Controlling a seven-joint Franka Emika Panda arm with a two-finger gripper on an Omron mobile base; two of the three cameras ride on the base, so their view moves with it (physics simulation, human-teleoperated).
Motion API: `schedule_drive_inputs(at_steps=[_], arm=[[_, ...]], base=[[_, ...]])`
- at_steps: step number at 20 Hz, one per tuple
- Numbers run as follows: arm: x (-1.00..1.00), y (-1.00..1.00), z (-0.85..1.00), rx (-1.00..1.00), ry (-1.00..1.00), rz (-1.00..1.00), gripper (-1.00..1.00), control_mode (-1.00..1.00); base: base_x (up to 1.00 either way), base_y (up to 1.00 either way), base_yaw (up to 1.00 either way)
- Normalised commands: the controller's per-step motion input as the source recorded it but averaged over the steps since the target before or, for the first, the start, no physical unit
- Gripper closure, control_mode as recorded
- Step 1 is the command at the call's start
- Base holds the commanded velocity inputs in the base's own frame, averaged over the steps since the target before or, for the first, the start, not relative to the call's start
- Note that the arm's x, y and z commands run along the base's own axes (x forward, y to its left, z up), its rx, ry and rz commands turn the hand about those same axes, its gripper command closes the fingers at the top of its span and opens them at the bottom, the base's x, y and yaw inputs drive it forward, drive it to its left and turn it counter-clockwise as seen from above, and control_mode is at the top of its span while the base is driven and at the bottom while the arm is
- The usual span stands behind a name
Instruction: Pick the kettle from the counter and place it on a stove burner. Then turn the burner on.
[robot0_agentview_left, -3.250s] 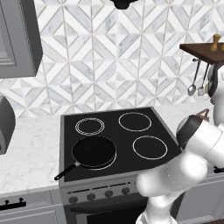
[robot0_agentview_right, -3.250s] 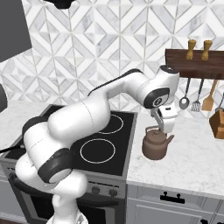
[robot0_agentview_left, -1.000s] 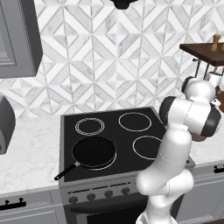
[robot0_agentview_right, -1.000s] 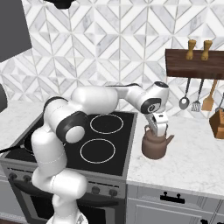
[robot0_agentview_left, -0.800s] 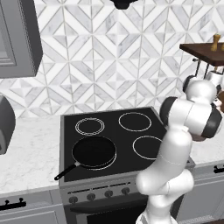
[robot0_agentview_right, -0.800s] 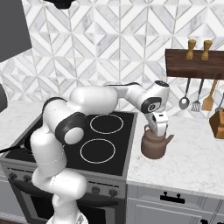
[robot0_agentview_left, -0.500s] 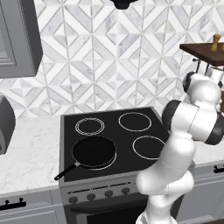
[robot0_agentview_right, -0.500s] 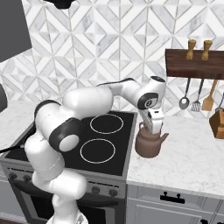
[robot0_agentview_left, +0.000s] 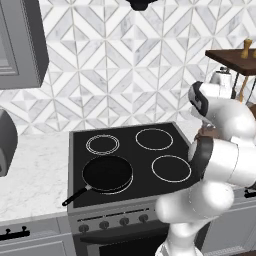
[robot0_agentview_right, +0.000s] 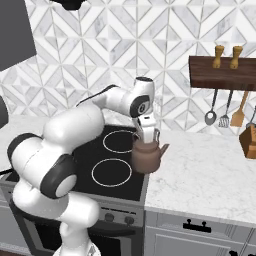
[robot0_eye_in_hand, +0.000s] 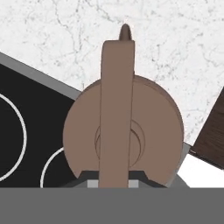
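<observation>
Right base view: one kettle (robot0_agentview_right: 147, 156) hangs over the right edge of the cooktop (robot0_agentview_right: 75, 165), partly above the glass and partly above the counter (robot0_agentview_right: 210, 172), spout pointing away from the cooktop. The gripper (robot0_agentview_right: 148, 136) comes straight down onto the arched handle, and the kettle's base appears clear of the surface, so the fingers look clamped on the handle, though the fingertips themselves are hidden.

Counting on the cooktop in the left base view: four ring marks, one of them a smaller double ring, and one black frying pan (robot0_agentview_left: 106, 173) covering the front-left ring. The stove burner (robot0_agentview_left: 171, 168) at the front right sits bare, nearest the kettle. At least six knobs (robot0_agentview_left: 114, 224) line the panel below the cooktop.

The arm (robot0_agentview_right: 90, 117) arches up over the cooktop from its base, elbow high, wrist turned vertical.

In the hand view the kettle (robot0_eye_in_hand: 122, 131) is seen from above, its handle running up the middle.
</observation>
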Motion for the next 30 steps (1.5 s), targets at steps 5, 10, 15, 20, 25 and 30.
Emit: schedule_drive_inputs(at_steps=[5, 10, 15, 20, 25, 30], arm=[[0.00, 0.91, 0.03, -0.09, 0.07, 0.00, 1.00, -1.00], [0.04, 0.04, 0.00, 0.02, 0.00, 0.00, 1.00, -1.00], [0.00, 0.00, 0.05, 0.16, 0.02, 0.00, 1.00, -1.00], [0.02, 0.24, 0.07, 0.11, 0.12, 0.00, 1.00, -1.00], [0.02, 0.50, 0.00, 0.01, 0.09, 0.00, 1.00, -1.00], [-0.02, 0.07, -0.07, 0.06, -0.07, 0.00, 1.00, -1.00]], base=[[0.00, 0.00, 0.00], [0.00, 0.00, 0.00], [0.00, 0.00, 0.00], [0.00, 0.00, 0.00], [0.00, 0.00, 0.00], [0.00, 0.00, 0.00]])
